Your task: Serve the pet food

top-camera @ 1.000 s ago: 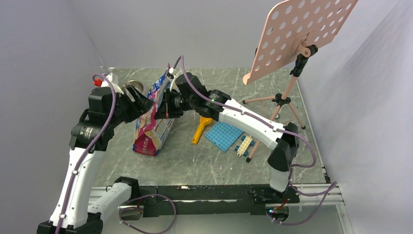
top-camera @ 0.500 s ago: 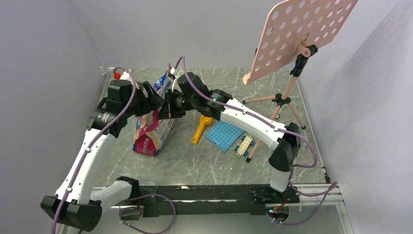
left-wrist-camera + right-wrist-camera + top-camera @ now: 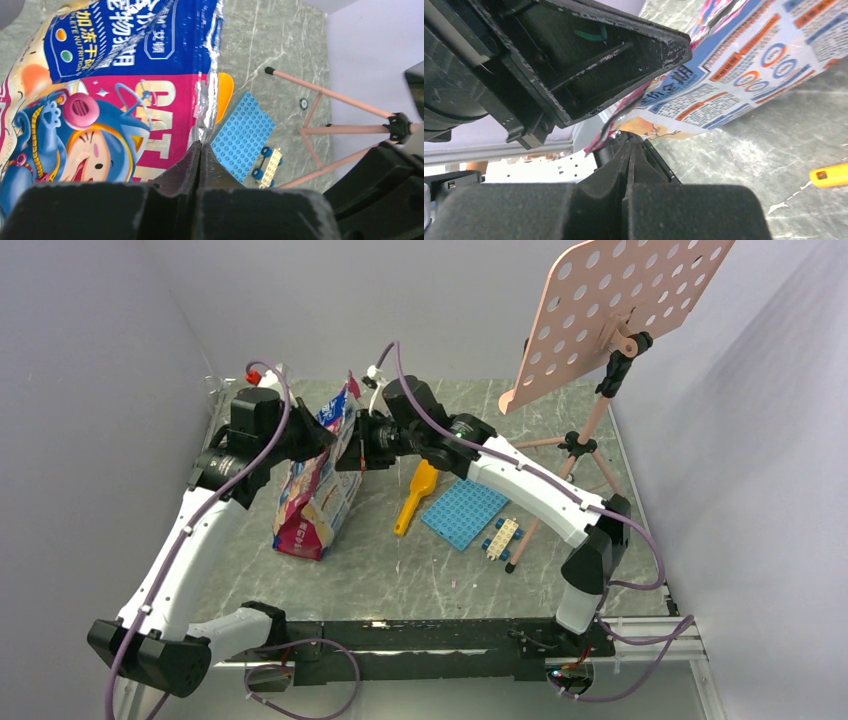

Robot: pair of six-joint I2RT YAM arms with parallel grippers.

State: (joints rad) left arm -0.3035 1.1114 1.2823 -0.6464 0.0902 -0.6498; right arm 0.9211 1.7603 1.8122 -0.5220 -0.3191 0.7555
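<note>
Pouch (image 3: pixel 315 490), pink and blue, upright on the tabletop (image 3: pixel 400 570), its top edge pinched by the left hand (image 3: pixel 200 150), clamped narrow on foil, the right hand shut empty just off the pouch, probably to pull it open; pet food unseen, presumably inside.

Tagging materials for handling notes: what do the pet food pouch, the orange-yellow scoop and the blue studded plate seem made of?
The pet food pouch looks like glossy printed film with foil lining: crinkled silver shows along its edge. The scoop looks like smooth moulded plastic, one even orange-yellow. The blue studded plate is probably rigid plastic, with a regular stud grid.
</note>
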